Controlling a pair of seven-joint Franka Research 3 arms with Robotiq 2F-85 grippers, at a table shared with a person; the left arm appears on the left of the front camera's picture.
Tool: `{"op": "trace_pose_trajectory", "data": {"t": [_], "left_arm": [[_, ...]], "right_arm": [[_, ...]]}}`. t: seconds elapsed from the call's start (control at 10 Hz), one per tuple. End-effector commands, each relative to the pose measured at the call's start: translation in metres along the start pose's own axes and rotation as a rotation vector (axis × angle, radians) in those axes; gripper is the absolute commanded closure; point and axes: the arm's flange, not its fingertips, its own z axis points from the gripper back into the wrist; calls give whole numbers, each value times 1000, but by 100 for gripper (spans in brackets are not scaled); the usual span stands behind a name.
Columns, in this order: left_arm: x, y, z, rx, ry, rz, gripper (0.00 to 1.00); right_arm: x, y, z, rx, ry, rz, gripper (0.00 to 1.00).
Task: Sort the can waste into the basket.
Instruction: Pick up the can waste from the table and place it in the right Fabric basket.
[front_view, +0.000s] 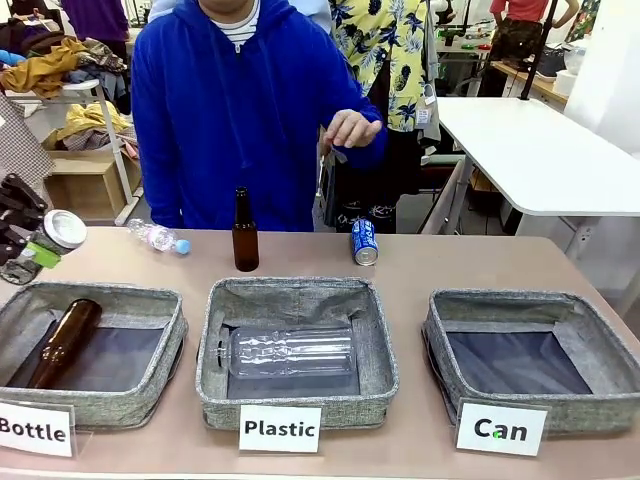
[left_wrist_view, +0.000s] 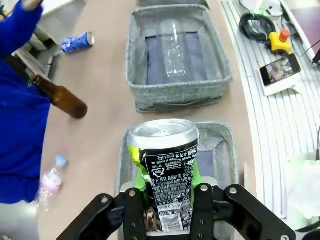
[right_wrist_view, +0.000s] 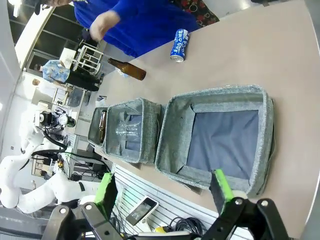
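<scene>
My left gripper (front_view: 30, 250) is at the table's far left edge, above the "Bottle" basket, shut on a crushed dark can with a silver top (front_view: 62, 230). In the left wrist view that can (left_wrist_view: 164, 165) stands upright between the green pads of the left gripper (left_wrist_view: 167, 200). A blue can with white lettering (front_view: 365, 242) lies on the table near the far edge, below the person's raised hand (front_view: 350, 128). The grey "Can" basket (front_view: 580, 410) stands at front right with nothing in it. My right gripper (right_wrist_view: 164, 192) is open off to the side of that basket (right_wrist_view: 180, 115).
An upright brown glass bottle (front_view: 245, 232) and a lying clear plastic bottle (front_view: 158, 237) are at the table's far side. The "Bottle" basket (front_view: 150, 395) holds a brown bottle. The "Plastic" basket (front_view: 375, 385), in the middle, holds a clear bottle.
</scene>
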Motion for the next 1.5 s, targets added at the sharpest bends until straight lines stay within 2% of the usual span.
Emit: {"op": "trace_pose_trajectory", "data": {"t": [0.0, 0.2, 0.5, 0.7, 0.8, 0.9, 1.0, 1.2, 1.4], "left_arm": [[17, 6, -29, -28, -6, -53, 65], [68, 30, -76, -70, 13, -102, 65], [191, 58, -182, -161, 18, -226, 65], [284, 63, -280, -137, 91, -316, 65], [319, 62, -329, -147, 96, -350, 65], [354, 58, -379, -104, 74, -378, 65], [384, 51, -427, -78, 92, -398, 65], [404, 36, -477, -134, 27, -443, 65], [413, 27, -502, -226, 42, -422, 65]], "right_arm": [[1, 9, 6, 9, 3, 14, 0], [-7, 3, 26, 13, 1, 35, 0], [-29, -21, 94, -32, -20, 99, 0], [-50, -44, 128, -16, -37, 107, 0], [-55, -56, 132, -12, -46, 92, 0], [-57, -68, 132, -4, -44, 72, 0], [-58, -78, 130, 28, -42, 43, 0], [-58, -96, 129, 82, -43, -7, 0], [-55, -113, 126, 112, -27, -54, 0]]}}
